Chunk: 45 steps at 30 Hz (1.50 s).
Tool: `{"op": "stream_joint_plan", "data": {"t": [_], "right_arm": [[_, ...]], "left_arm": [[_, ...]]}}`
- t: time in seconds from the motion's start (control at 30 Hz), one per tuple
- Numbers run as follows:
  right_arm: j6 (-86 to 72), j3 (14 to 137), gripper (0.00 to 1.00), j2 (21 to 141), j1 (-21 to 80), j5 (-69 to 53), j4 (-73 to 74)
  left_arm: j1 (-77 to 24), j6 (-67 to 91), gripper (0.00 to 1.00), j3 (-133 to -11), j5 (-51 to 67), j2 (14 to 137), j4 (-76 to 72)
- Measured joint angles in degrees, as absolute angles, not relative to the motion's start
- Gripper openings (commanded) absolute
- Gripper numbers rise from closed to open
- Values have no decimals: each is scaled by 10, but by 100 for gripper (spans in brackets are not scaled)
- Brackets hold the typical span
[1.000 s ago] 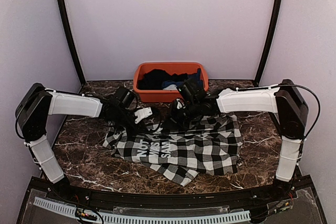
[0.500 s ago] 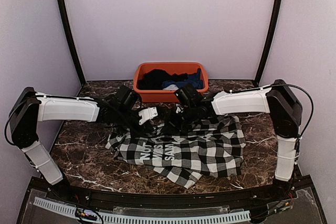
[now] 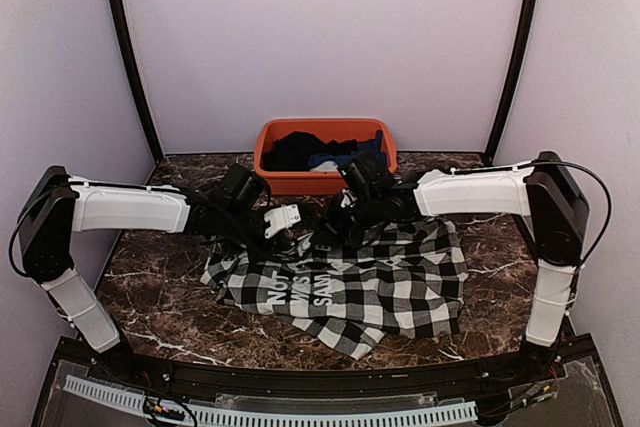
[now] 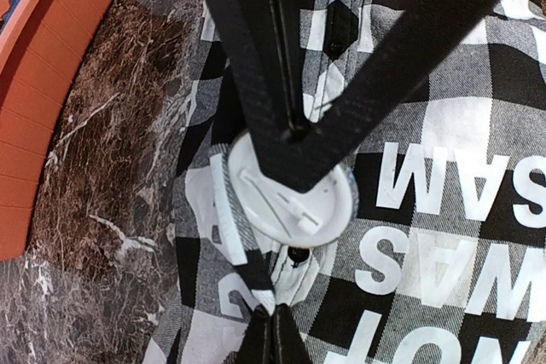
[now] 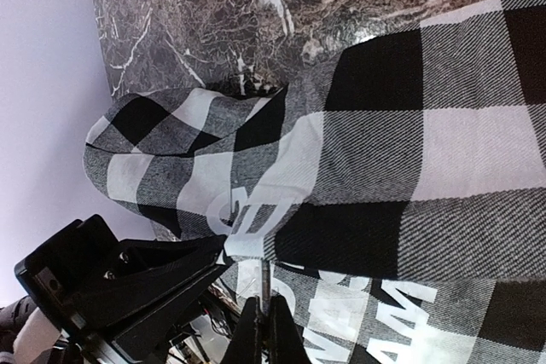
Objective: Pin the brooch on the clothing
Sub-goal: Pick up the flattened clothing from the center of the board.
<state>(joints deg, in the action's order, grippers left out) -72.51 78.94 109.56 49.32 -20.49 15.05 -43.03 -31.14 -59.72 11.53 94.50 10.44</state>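
Brooch (image 4: 294,204) nipped by closed right pincer (image 4: 294,132) against clothing (image 4: 478,108); closed left pincer (image 4: 269,320) pinches fabric, likely steadying it.

The clothing (image 4: 478,125) is matt woven twill cloth with flat white printed letters, the brooch (image 4: 299,210) a smooth, faintly glossy white plastic disc, the left tool (image 4: 294,138) matt black plastic, the worktop (image 4: 102,125) polished dark veined stone, and the bin (image 4: 43,83) smooth orange plastic.
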Motion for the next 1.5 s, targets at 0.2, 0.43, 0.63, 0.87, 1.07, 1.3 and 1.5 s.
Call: {"op": "stream_joint_plan", "data": {"t": [0.2, 0.43, 0.63, 0.87, 1.07, 1.3, 1.5], "right_arm": [[-722, 804, 0, 1095, 493, -185, 177], [-716, 845, 0, 1107, 495, -178, 198], [-703, 870, 0, 1125, 496, -170, 221], [-690, 884, 0, 1133, 496, -165, 237], [-686, 884, 0, 1133, 497, -160, 245], [-682, 890, 0, 1138, 498, -167, 257], [-682, 901, 0, 1152, 499, -168, 264]], "left_arm": [[-433, -312, 1, -597, 115, 946, 109], [-436, -313, 1, -597, 115, 946, 114], [-436, -313, 1, -597, 110, 946, 129], [-437, -314, 1, -597, 98, 946, 135], [-443, -316, 1, -597, 78, 946, 134], [-446, -320, 1, -597, 62, 946, 137], [-446, -320, 1, -597, 48, 946, 148]]}}
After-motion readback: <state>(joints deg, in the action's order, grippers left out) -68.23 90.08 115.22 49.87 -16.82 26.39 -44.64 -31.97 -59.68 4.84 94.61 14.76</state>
